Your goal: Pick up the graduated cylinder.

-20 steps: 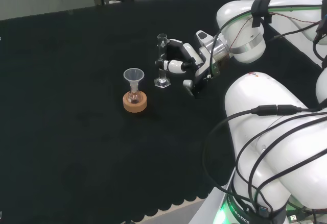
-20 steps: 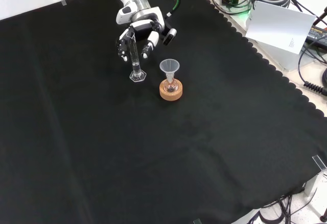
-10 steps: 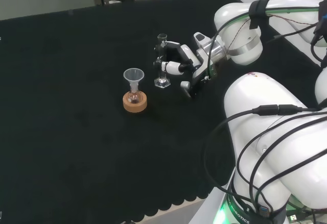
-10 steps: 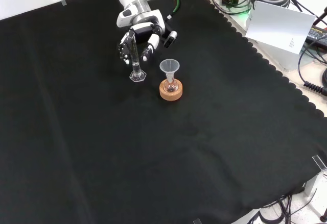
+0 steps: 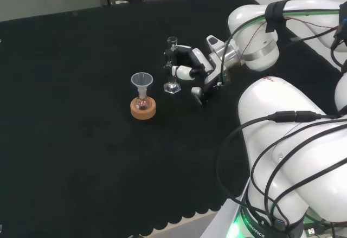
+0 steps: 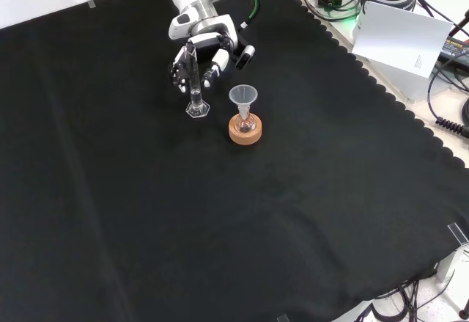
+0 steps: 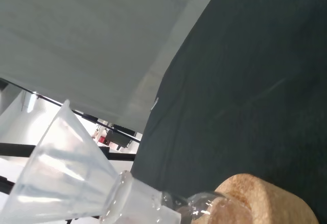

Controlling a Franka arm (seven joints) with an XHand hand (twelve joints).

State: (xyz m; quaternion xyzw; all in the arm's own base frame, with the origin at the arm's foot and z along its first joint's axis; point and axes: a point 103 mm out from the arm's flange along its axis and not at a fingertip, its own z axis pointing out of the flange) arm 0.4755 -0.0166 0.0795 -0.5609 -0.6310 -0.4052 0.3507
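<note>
Two pieces of glassware stood on the bench (image 6: 110,190), a broad spread of black cloth. The white arm (image 5: 282,140) reached over it from the right of the head view. The hand (image 5: 203,64) was at the graduated cylinder (image 5: 172,67), its fingers (image 5: 181,72) curled about the tube from the side; whether they pressed on the glass could not be told. The cylinder stood upright with its hexagonal foot (image 6: 196,109) resting on the cloth, just beside the flask with its funnel (image 6: 242,99) on a cork ring (image 6: 245,130). The step in hand appeared to be the grasp itself, with no lift yet made. The next move probably called for a secure closure, then a straight vertical raise, keeping clear of the nearby funnel.
</note>
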